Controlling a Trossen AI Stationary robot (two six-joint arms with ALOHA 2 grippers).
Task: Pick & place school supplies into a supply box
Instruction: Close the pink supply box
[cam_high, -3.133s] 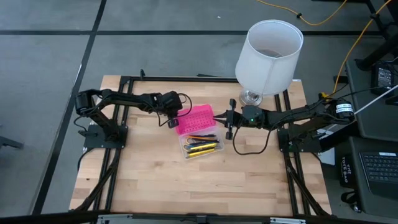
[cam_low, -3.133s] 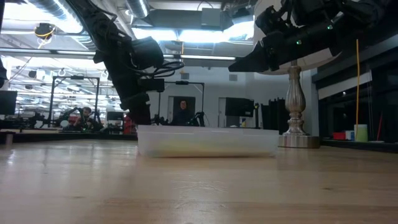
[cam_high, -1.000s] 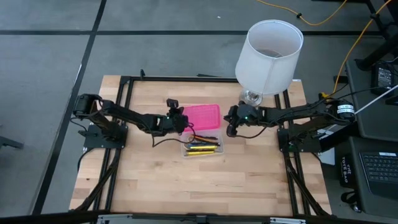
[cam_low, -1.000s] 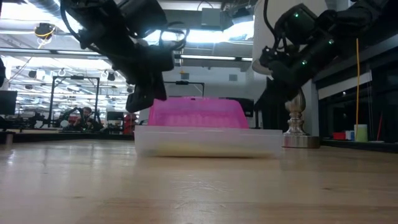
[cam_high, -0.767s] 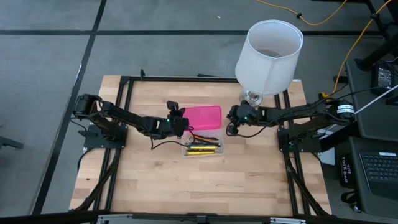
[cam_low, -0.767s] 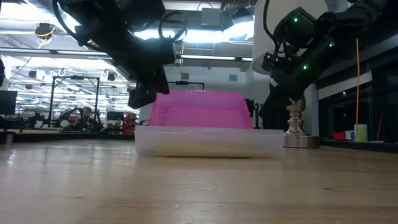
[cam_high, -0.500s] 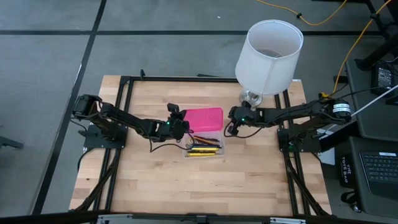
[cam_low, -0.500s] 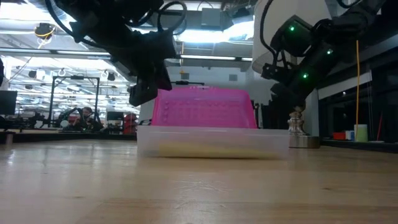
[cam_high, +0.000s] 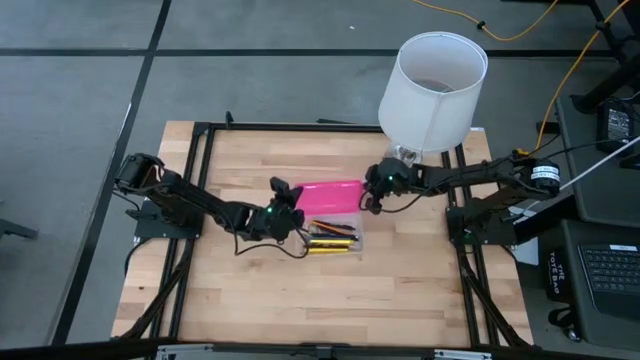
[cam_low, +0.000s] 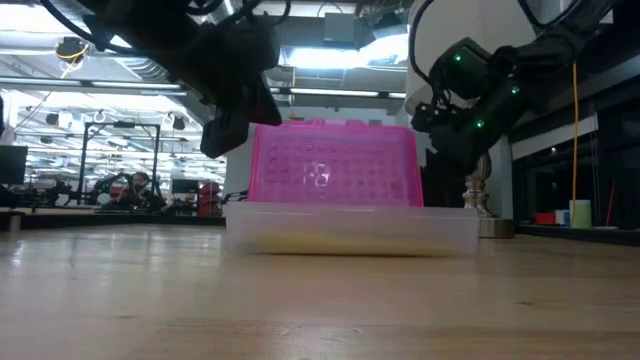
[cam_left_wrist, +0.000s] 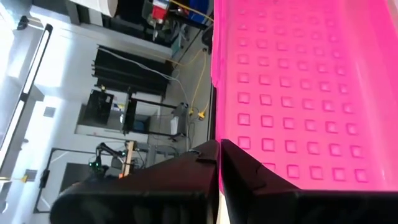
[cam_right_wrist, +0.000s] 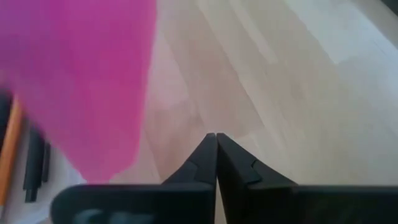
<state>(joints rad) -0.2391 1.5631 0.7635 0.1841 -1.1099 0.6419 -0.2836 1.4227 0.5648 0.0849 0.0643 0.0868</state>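
On the wooden table (cam_high: 300, 300) the supply box (cam_high: 333, 236) sits near the middle, its clear base (cam_low: 350, 233) resting flat on the wood and its pink lid (cam_high: 330, 194) standing up behind it at the far edge, half raised (in the low view the lid's dimpled face rises almost upright above the base). Inside the base lie the pens and pencils (cam_high: 330, 238), yellow, orange and dark ones side by side along the length of the box. The left gripper (cam_high: 284, 193) is at the left end of the lid, its two dark fingers pressed together with no gap between them; its own wrist view shows the closed tips right against the pink lid's edge, though whether they touch it cannot be told. The right gripper (cam_high: 371, 203) is just beside the right end of the lid, fingers likewise brought together and holding nothing; from its wrist view the tips point down at bare wood with the pink lid and a few pens to one side. At the far right of the table, behind the right arm, stands a lamp with a white lampshade (cam_high: 432, 77) on a turned metal base (cam_low: 476, 200).
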